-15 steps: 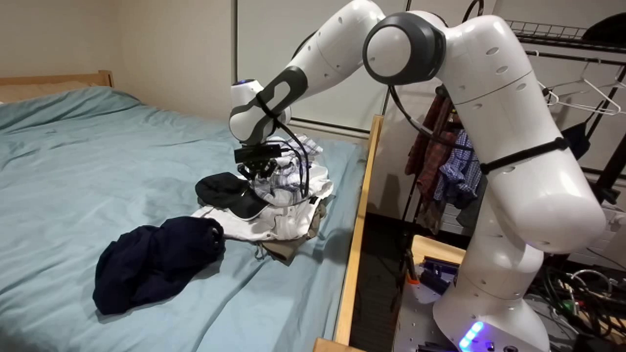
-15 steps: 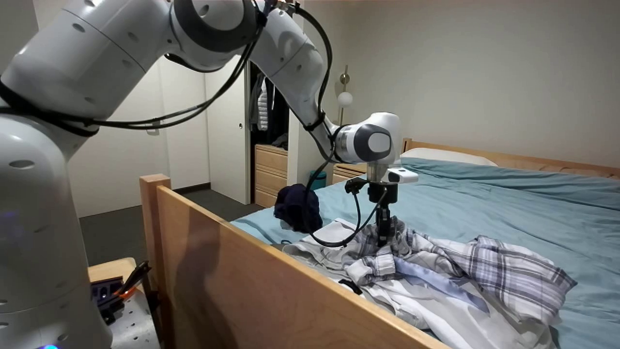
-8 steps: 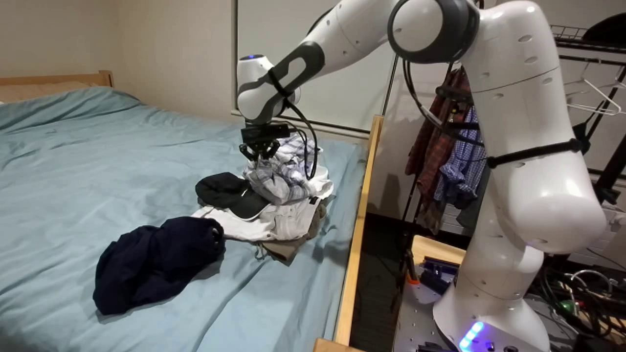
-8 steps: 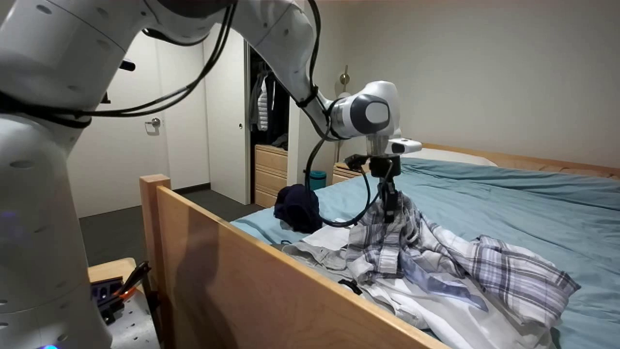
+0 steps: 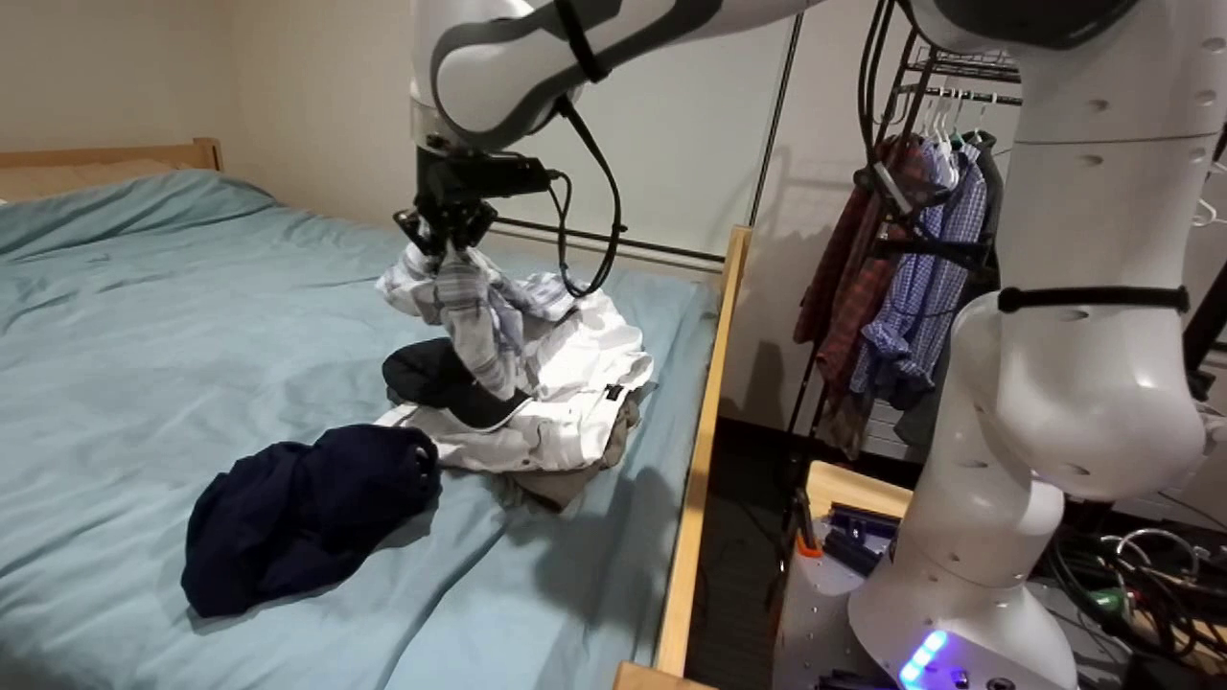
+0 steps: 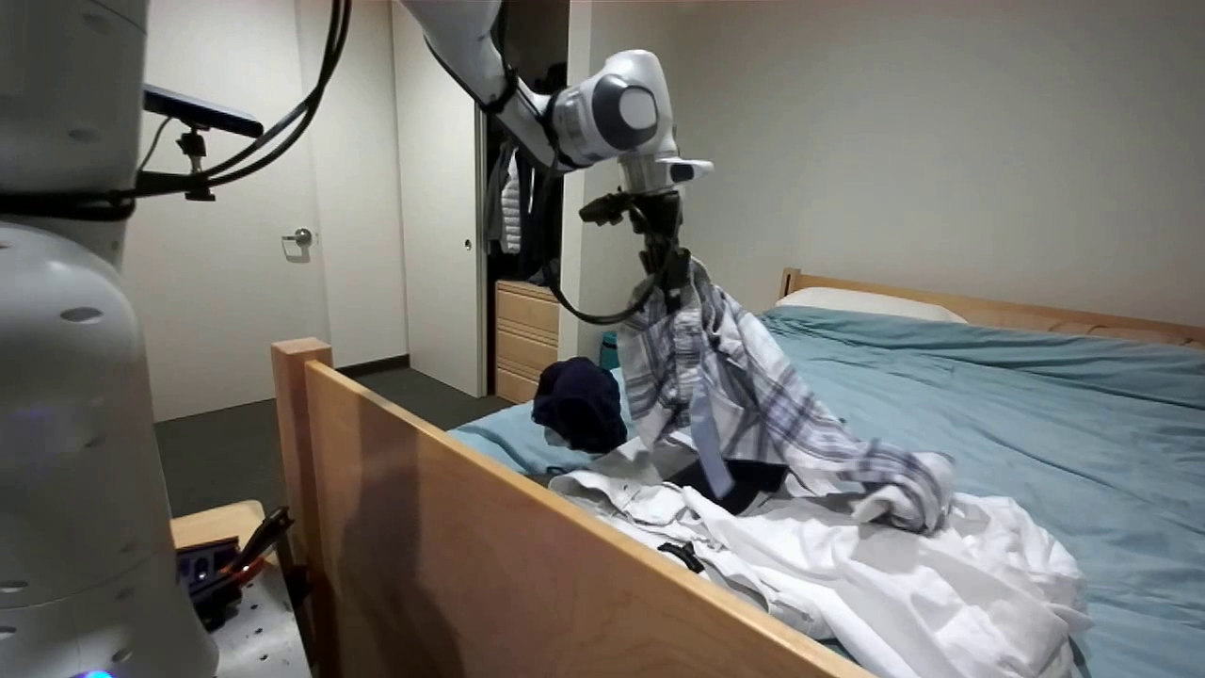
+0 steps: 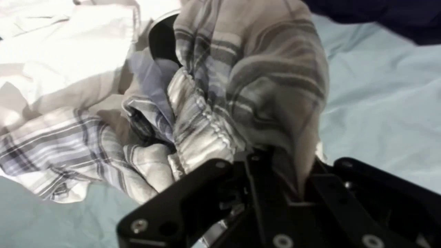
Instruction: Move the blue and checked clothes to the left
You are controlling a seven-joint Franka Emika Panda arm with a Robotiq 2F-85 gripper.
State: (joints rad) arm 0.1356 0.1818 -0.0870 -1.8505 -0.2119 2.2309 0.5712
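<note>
A pale wall [image 6: 904,141] rises behind a blue-green bed [image 5: 240,335], with a wooden board [image 6: 490,527] running along the bed's near side in an exterior view. On the bed lies a heap of white clothes [image 6: 904,584]. Above it hangs the checked shirt [image 6: 772,377], the thing to go left, gathered to a peak at the top and falling in loose folds; whether its lower ends touch the heap is hard to tell from these angles. The shirt should handle as light, limp and soft, neither fragile nor very slippery; a deep pinch through several layers near its middle looks a better hold than a single edge, since loose lengths may drag. Smaller things lie close by: a navy garment [image 5: 307,517] bunched just beside the heap, and a black cap [image 5: 427,374] resting on the white clothes, partly covered by the hanging shirt in an exterior view. The gripper [image 7: 289,167] is clamped on a bunched fold of the shirt, its fingers [image 7: 336,199] close together with only that wad of cloth between them, and it touches nothing else that shows.
</note>
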